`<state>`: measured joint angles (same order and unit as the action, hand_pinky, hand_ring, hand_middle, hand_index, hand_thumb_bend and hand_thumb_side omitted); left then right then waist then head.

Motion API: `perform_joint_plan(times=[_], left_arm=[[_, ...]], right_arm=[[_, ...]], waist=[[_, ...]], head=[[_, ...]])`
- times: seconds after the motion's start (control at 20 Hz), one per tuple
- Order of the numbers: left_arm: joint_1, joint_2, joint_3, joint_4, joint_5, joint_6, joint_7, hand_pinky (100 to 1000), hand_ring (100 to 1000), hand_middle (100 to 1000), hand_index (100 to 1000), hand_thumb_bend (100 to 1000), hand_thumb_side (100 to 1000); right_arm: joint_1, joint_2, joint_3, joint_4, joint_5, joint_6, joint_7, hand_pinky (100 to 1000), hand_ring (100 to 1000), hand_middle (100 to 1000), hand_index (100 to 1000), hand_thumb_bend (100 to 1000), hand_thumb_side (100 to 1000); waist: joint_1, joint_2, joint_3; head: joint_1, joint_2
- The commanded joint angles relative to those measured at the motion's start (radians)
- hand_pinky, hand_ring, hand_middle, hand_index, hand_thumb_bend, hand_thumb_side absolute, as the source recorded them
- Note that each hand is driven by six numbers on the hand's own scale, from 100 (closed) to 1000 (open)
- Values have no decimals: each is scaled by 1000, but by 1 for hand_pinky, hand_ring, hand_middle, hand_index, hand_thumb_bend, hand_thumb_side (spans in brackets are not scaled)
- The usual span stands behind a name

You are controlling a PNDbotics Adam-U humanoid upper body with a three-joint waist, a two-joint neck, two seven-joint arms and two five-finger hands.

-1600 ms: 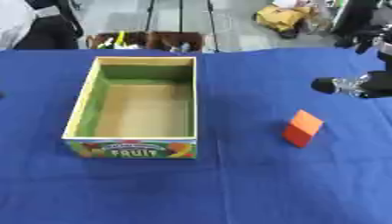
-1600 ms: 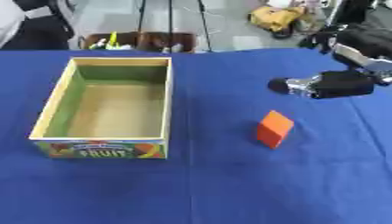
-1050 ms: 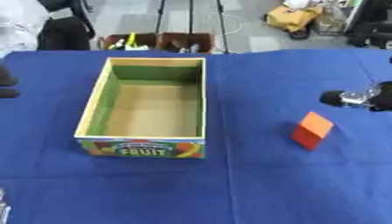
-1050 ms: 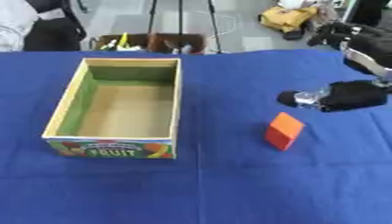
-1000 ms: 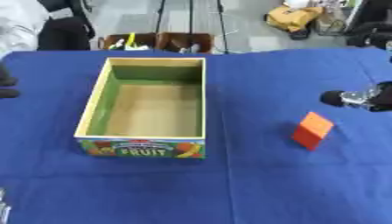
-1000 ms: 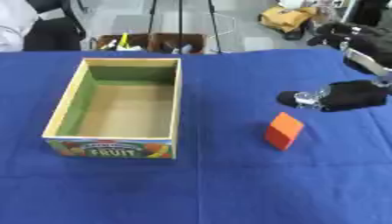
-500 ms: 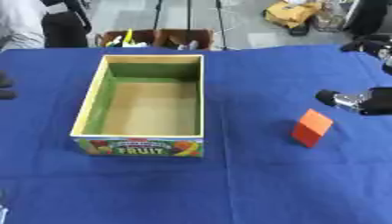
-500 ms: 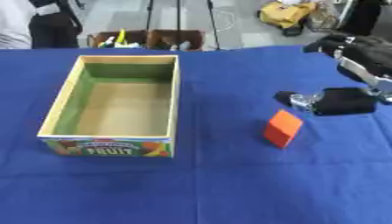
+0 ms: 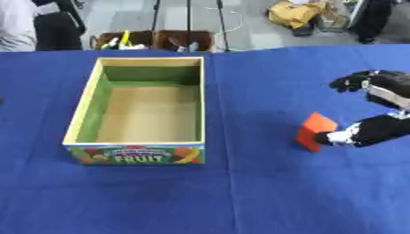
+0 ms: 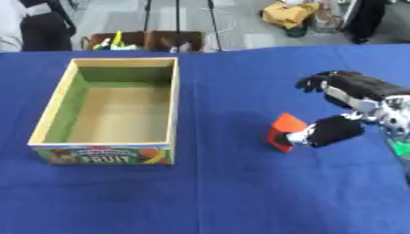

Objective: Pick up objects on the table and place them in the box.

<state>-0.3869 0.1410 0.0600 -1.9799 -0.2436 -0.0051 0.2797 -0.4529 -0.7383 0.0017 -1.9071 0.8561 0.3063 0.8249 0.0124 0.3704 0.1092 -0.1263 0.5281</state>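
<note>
Reaching in from the right side of the orange block (image 10: 282, 131), the right hand (image 10: 346, 109) has its thumb tip in front of the block's near face while the fingers arch spread above and beyond it — not yet closed on anything. The block stands tilted on the blue table (image 10: 208, 192), well to the right of the fruit box (image 10: 112, 109), which looks empty. No left hand shows. To do this grasp well, I would bring the fingers down over the block's far-left edge opposite the thumb, pinch across its two broad faces, then lift clear before swinging left over the box's near wall.
</note>
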Motion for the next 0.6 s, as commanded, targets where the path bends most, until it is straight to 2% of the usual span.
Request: perform_joint_plan(times=[0.05,0.6], left_arm=[[-12,13,4,-20,-2,0,-1,584,618,565,654,100,898],[-15,9,2,-20,-2,-1,-4,584,619,567,654,100,898]], right_arm=[[-25,-12,-1,47,-15,16,8,726,870,821,948,636,633],[-88,13,20,205,-14,44,-60,709,849,804,930,588,677]], waist=[[-3,-21,1],[-7,-15,9]], head=[[-7,2],[-23,1]])
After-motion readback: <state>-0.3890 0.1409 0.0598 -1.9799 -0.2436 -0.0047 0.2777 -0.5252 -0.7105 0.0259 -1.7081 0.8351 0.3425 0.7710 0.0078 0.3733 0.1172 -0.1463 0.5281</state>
